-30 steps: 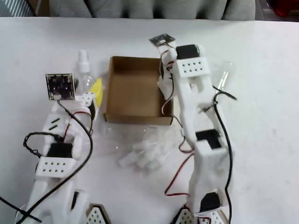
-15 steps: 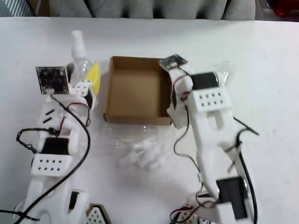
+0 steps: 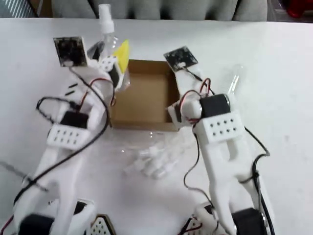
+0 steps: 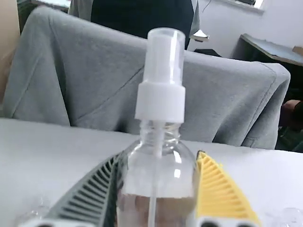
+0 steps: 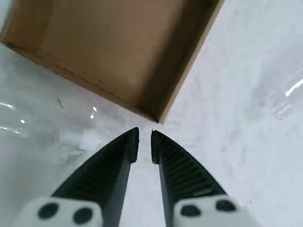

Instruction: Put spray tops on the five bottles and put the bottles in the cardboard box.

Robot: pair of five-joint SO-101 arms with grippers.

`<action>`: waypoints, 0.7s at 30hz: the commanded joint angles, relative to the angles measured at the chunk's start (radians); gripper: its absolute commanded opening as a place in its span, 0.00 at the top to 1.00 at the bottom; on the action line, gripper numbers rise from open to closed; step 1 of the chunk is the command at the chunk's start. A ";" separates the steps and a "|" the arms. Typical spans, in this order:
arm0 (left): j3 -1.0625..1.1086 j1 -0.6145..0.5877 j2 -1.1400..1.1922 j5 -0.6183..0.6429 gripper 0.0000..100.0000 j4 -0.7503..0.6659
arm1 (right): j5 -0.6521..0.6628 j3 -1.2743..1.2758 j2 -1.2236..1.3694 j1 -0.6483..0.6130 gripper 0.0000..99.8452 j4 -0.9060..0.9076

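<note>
My left gripper [image 3: 113, 48] is shut on a clear bottle [image 4: 158, 189] that stands upright between its grey and yellow fingers. The bottle carries a white spray top [image 4: 161, 80] [image 3: 105, 11]. It hangs by the far left corner of the open cardboard box [image 3: 146, 95], whose floor is bare. My right gripper [image 5: 143, 135] is shut on nothing and sits just over the box's [image 5: 109, 42] near right corner. A heap of loose white spray tops [image 3: 151, 161] lies in front of the box. A clear bottle [image 3: 234, 81] without a top lies to the right of the box.
More clear bottles [image 3: 146, 138] lie along the box's near wall, hard to make out. A grey chair back [image 4: 71, 90] stands beyond the table's far edge. Bare white table [image 3: 279, 112] spreads out to the right.
My left gripper has carried the bottle away from me and to the right, up to the box's far left corner. The right arm has drawn back to the box's near right corner.
</note>
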 commanded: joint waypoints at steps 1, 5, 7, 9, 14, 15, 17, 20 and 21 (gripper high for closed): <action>-0.097 -0.001 0.081 0.037 0.98 -0.043 | -0.041 0.064 -0.134 -0.073 0.98 -0.137; -0.055 0.001 0.050 0.037 0.98 -0.043 | -0.043 0.275 -0.257 -0.148 0.98 -0.335; -0.014 0.004 0.004 0.037 0.98 -0.044 | -0.043 0.413 -0.331 -0.191 0.98 -0.461; 0.025 0.007 -0.050 0.034 0.98 -0.044 | -0.043 0.540 -0.407 -0.223 0.98 -0.588; 0.104 0.008 -0.105 0.029 0.97 -0.118 | -0.044 0.694 -0.552 -0.318 0.98 -0.728; 0.115 0.008 -0.105 0.029 0.98 -0.135 | -0.044 0.706 -0.564 -0.341 0.98 -0.745; 0.132 0.008 -0.111 0.029 0.98 -0.152 | -0.044 0.730 -0.572 -0.378 0.98 -0.797; 0.144 0.008 -0.113 0.029 0.98 -0.149 | -0.044 0.793 -0.572 -0.417 0.98 -0.903; 0.147 0.008 -0.114 0.029 0.98 -0.149 | -0.044 0.818 -0.572 -0.433 0.98 -0.951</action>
